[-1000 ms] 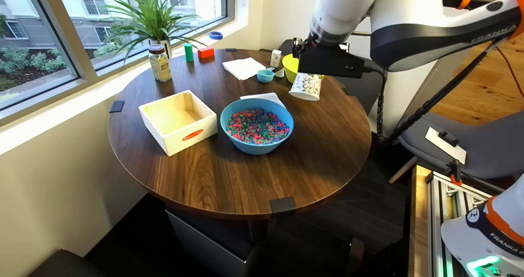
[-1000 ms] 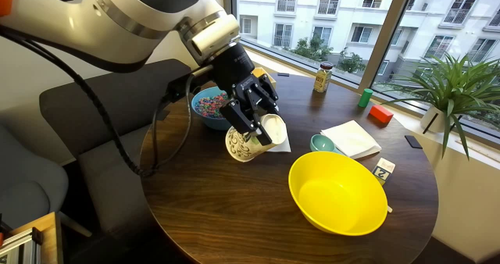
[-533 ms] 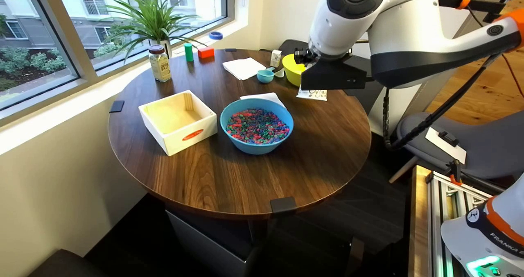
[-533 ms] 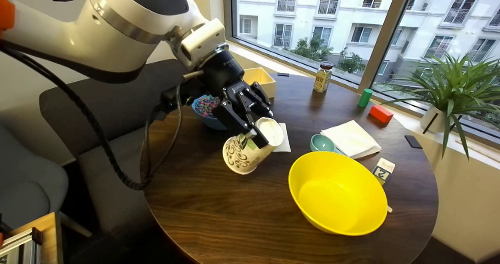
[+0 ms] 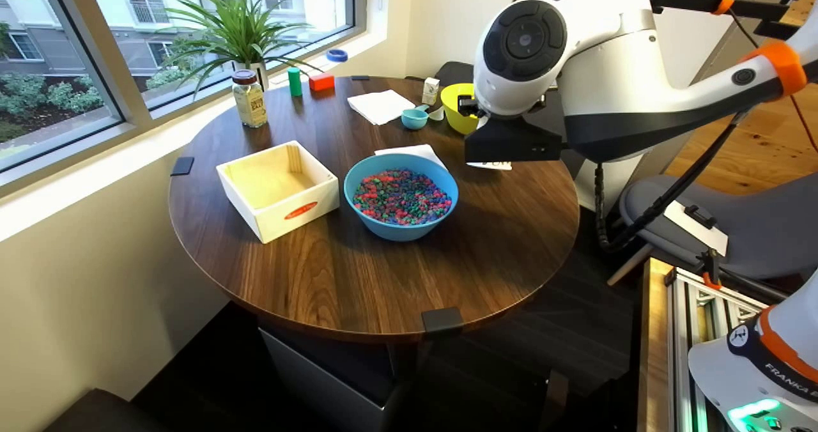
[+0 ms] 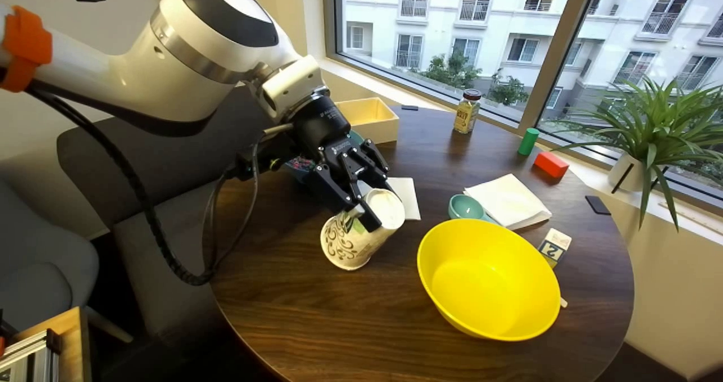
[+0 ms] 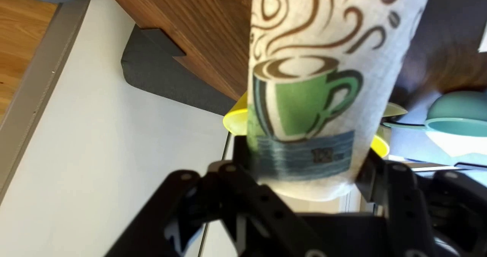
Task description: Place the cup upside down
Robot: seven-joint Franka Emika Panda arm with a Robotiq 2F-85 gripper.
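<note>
Evidently, the end effector (image 6: 377,205) grasps the white patterned cup (image 6: 361,242) near its narrow end, holding it aslant over the dark wooden worktop (image 6: 316,320), near but apart from the yellow bowl (image 6: 488,283), with the wider end, apparently the mouth, pointing down. The setting-down step looks to be in hand; whether rim meets wood cannot be told. Next, the cup likely needs letting go at once, while still aslant, so that it settles onto its rim.

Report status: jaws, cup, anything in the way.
Jaws closed on cup. Cup tilted, wide end lower; table contact unclear. Yellow bowl nearby, not touching.
</note>
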